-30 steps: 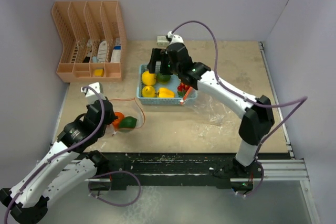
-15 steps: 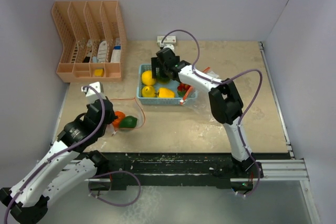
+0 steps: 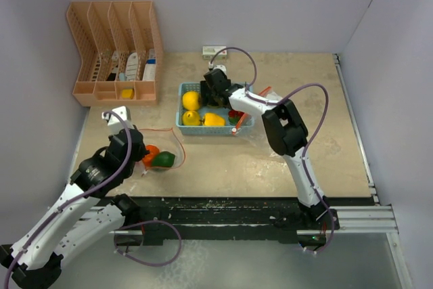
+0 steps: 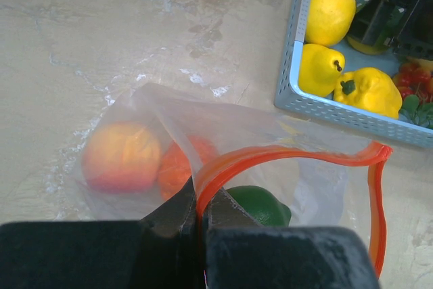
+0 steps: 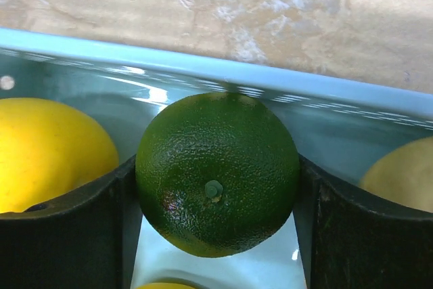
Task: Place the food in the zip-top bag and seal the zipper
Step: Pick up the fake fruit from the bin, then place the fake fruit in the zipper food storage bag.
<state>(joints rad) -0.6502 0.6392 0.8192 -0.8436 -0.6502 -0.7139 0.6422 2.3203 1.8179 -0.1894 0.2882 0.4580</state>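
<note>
Reaching into the basket (image 5: 203,65), the right pincer (image 5: 216,194) clasps a green lime (image 5: 216,147); the left pincer (image 4: 201,214) pinches the zip-top bag (image 4: 223,126).

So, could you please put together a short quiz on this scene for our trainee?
1. True or false: the left gripper is pinching the zip-top bag by its orange zipper rim.
2. Which fruit sits between the fingers of the right gripper: A yellow lemon, B green round fruit, C red tomato?
3. Fill in: the yellow fruits lie in the light-blue ____.
Key: 1 true; 2 B; 3 basket.
</note>
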